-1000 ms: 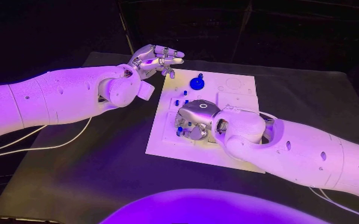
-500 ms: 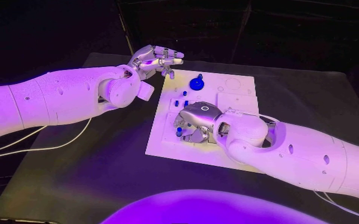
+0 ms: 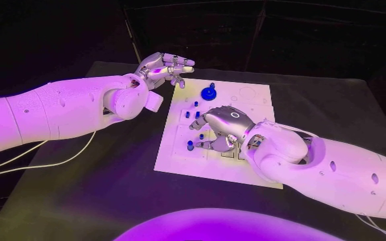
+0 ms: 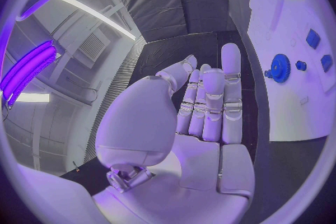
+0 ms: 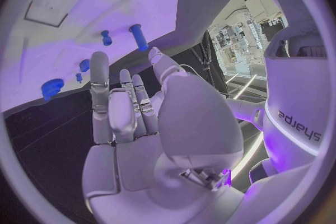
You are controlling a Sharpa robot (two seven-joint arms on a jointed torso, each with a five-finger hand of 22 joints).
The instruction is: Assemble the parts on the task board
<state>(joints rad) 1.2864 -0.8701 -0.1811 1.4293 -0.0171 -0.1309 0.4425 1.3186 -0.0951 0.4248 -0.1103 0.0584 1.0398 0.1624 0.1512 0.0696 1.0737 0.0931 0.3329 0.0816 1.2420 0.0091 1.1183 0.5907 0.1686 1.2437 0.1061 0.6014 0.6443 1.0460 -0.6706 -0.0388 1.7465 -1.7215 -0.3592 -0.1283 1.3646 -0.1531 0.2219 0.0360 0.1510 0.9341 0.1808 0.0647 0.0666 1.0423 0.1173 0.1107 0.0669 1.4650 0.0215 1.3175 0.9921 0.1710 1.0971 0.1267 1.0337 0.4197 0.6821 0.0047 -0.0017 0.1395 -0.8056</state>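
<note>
The right hand (image 3: 224,127) is hovering over the board (image 3: 181,154) with fingers loosely curled and holding nothing, drawing back from the blue parts (image 3: 191,145) standing there, while the left hand (image 3: 164,68), fingers together and empty, is waiting beside the gear (image 3: 208,92).

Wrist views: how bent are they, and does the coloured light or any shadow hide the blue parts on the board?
Left wrist view: fisheye bends the task board edge, yet the blue gear reads clearly beyond the left hand. Right wrist view: board curved, blue pegs crisp past the right hand. Head view: violet cast overall; the right hand shades and covers parts beneath it.
</note>
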